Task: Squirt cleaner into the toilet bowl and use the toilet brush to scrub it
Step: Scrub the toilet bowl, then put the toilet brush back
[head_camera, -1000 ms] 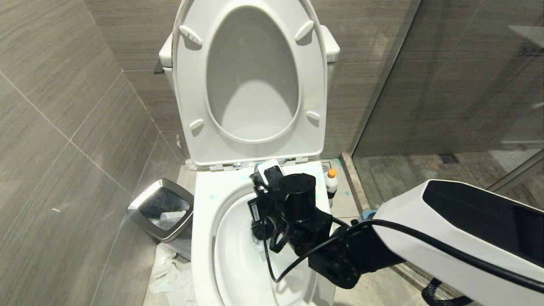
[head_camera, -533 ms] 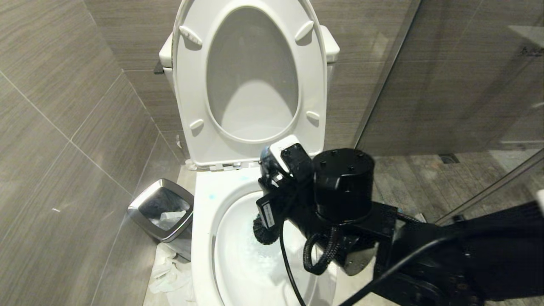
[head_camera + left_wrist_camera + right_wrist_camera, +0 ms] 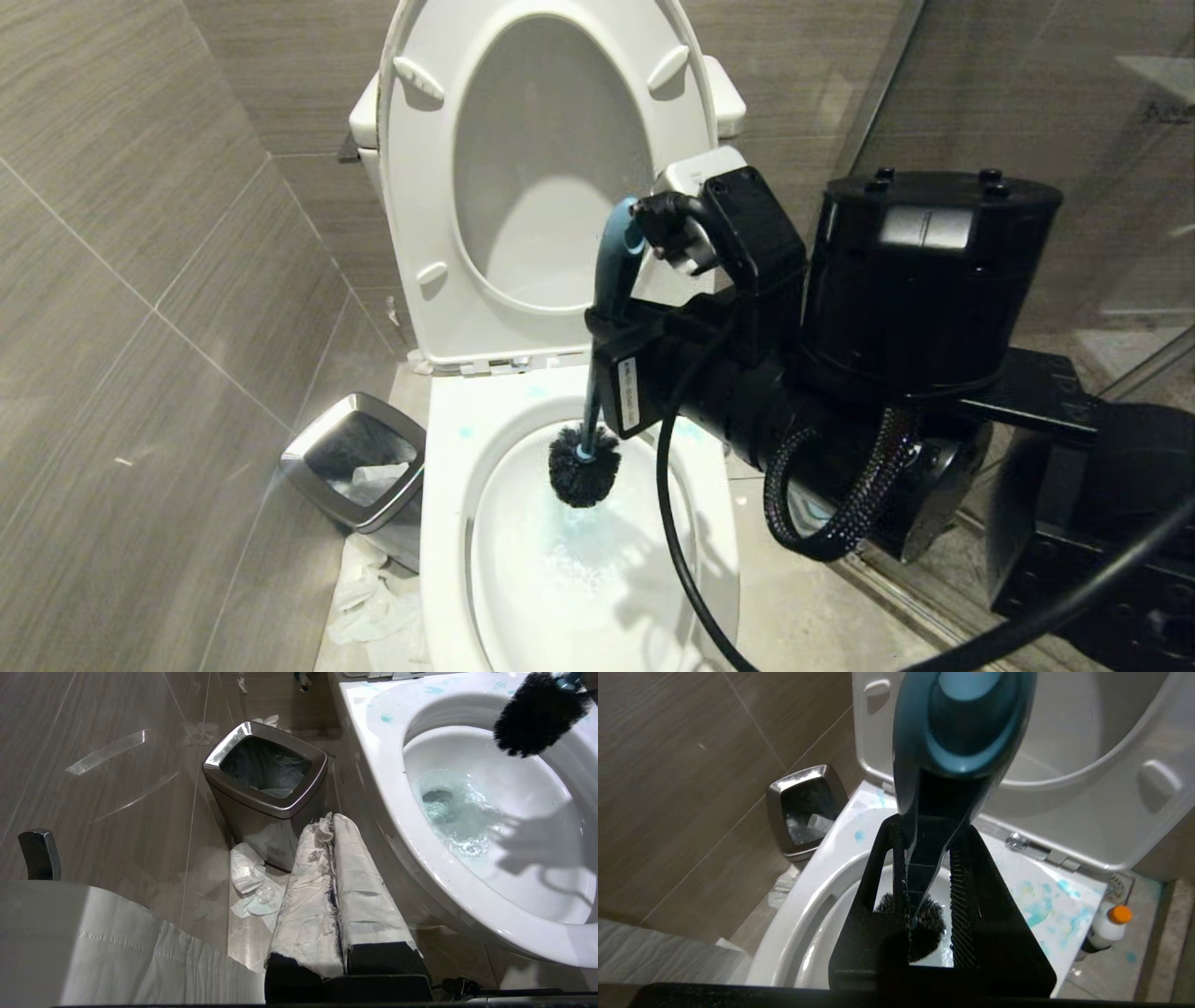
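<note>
Black brush head [image 3: 584,465] over bowl [image 3: 448,523]

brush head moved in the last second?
Yes. In the head view the toilet brush head has risen from low in the toilet bowl to about rim level, the right gripper lifting toward the raised seat.

one white toilet bowl [image 3: 448,523] with one raised seat [image 3: 546,168], one blue-grey toilet brush [image 3: 597,373], one small cleaner bottle [image 3: 1108,928] with an orange cap, one steel waste bin [image 3: 359,457]. two robot grippers: the right gripper [image 3: 929,891] with two black fingers, the left gripper [image 3: 334,891] with two paper-wrapped fingers. crumpled tissues [image 3: 250,882] on the floor, too bunched to count.
</note>
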Robot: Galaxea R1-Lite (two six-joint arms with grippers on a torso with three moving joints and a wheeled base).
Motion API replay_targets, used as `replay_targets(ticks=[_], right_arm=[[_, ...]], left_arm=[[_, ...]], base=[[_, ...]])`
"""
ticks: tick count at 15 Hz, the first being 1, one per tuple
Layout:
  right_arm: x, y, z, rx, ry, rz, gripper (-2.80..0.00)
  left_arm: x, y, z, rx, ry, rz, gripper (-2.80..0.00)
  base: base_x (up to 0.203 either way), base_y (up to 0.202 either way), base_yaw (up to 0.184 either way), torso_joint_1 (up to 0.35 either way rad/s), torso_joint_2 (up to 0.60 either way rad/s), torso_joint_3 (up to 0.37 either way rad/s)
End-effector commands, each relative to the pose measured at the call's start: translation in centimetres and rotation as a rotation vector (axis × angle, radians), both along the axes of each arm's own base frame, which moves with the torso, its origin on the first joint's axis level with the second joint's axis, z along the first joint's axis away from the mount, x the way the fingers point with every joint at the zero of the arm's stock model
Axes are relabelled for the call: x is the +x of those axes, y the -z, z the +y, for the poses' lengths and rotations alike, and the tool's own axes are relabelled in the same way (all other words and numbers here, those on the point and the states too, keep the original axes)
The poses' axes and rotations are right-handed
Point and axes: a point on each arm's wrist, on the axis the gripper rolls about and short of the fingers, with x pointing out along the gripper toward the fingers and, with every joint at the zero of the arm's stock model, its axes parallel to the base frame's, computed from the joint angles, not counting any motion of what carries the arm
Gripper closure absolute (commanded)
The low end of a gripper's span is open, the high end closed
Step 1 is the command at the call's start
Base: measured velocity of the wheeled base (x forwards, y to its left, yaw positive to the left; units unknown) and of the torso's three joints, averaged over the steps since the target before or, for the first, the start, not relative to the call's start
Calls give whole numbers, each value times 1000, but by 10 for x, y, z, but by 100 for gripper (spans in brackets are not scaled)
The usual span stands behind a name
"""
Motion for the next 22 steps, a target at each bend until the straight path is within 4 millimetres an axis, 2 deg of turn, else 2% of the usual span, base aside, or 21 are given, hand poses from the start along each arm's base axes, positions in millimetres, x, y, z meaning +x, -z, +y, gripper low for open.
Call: replay_targets(ticks=[1,2,5,9,11,16,19,22], right_arm=[[-4,16,0,-19,-7,46,0],[-3,20,2,-19,-5,56,0],[-2,1,2,26,-4,17,0],[-10,-15,-11,27,0,-11,0],[-12,-29,-24,-5,19,-20,0],[5,-61,-67,-17,171,-30,0],[9,-68,-96,-38,253,-23,0],[23,-67,-123,-47,360,-13,0]], left_arm=[[0,0,0,0,0,1,0],[0,0,0,0,0,1,0],[0,0,0,0,0,1,0],[0,0,0,0,-1,1,0],[0,0,0,0,0,1,0],[0,0,0,0,0,1,0],[0,0,0,0,0,1,0],[0,0,0,0,0,1,0]], base=[[0,0,0,0,0,0],[0,0,0,0,0,0],[0,0,0,0,0,0],[0,0,0,0,0,0],[0,0,0,0,0,0],[0,0,0,0,0,0],[0,0,0,0,0,0],[0,0,0,0,0,0]])
